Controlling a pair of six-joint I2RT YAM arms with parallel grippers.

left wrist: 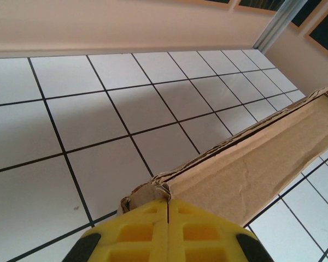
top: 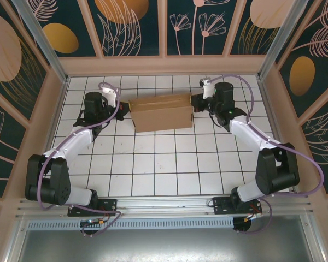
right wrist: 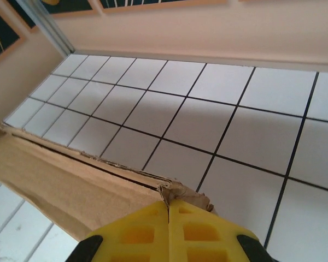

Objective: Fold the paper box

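Overhead, paper box (top: 163, 114) whole; close up, left end effector (left wrist: 168, 200) and right end effector (right wrist: 168, 203) pinch corners.

Colours noted: the paper box (top: 163, 113) is plain brown cardboard, unprinted. The worktop (top: 153, 169) has white square tiles with thin black grid lines. The left claw (left wrist: 168, 203) and right claw (right wrist: 169, 204) are bright yellow, black further back. The left arm (top: 76, 139) and right arm (top: 250, 134) have white shells and black joints, with a purple cable (top: 40, 188). The wall panels (top: 136, 27) are dark teal with peach line-drawn leaves and flowers and orange-gold ovals, framed in pale peach.
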